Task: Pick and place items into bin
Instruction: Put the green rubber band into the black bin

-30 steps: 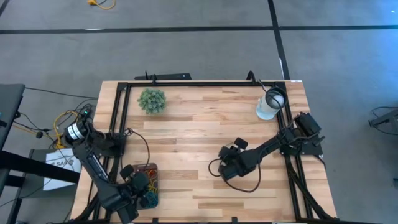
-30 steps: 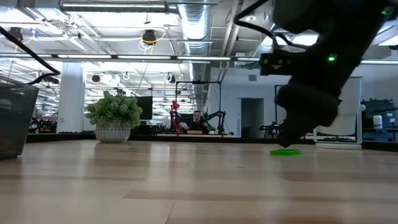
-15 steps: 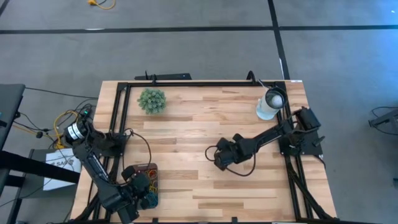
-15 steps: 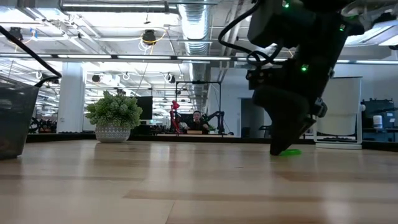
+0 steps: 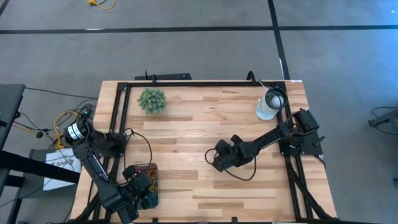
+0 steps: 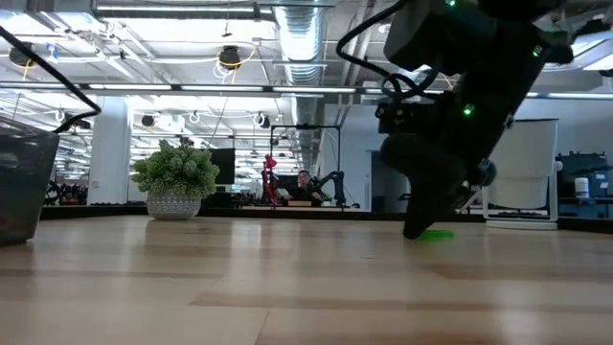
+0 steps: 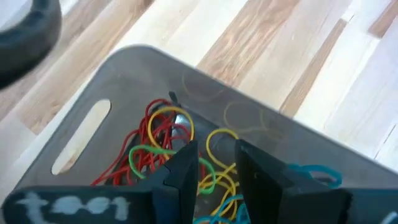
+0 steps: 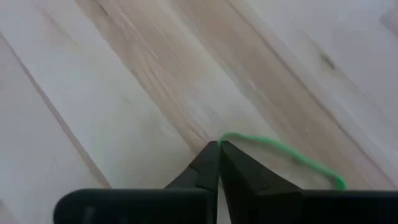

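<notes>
A robot's right hand [image 8: 219, 147] presses its two dark fingers together on the end of a green rubber band [image 8: 283, 153] lying flat near the middle of the wooden surface [image 5: 199, 118], somewhat toward the right edge. The wrist view shows the fingertips meeting with no gap, the thin loop running out from between them across the planks. From the low view the hand [image 6: 419, 228] stands with its tips on the wood and the green band [image 6: 439, 233] shows just beside them.

The left hand [image 7: 214, 163] hangs over the bin [image 5: 149, 168], a dark grey tray at the surface's near left corner, its fingers held apart and gripping nothing. Beneath it lies a tangle of red, yellow, green and blue bands [image 7: 168, 144] already gathered in the tray.

The pinch looks slight: only the very end of the loop sits between the tips, so the band may slip free as the hand lifts, or stretch and snap back onto the wood. It is too thin to tell from here whether the fingers truly caught it or merely closed beside it. The carry to the bin crosses much of the surface, and a loosely held band could drop along the way. The left arm also hovers over the tray, so the two arms may crowd each other there unless it clears
</notes>
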You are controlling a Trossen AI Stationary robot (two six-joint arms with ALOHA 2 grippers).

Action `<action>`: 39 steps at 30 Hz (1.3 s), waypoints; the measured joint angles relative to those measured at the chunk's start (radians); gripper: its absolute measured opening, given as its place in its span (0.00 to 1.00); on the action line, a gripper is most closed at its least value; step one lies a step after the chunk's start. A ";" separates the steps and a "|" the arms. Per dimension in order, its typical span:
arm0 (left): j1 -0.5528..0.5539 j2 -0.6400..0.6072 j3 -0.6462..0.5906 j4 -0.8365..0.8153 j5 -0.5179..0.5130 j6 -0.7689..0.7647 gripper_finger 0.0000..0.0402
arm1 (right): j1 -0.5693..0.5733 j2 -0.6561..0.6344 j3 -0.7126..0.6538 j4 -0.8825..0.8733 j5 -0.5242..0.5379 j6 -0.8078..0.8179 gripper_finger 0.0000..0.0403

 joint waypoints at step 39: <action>0.100 0.000 -0.069 0.741 -0.441 1.037 0.24 | 0.139 0.013 0.141 0.790 -0.337 -0.519 0.00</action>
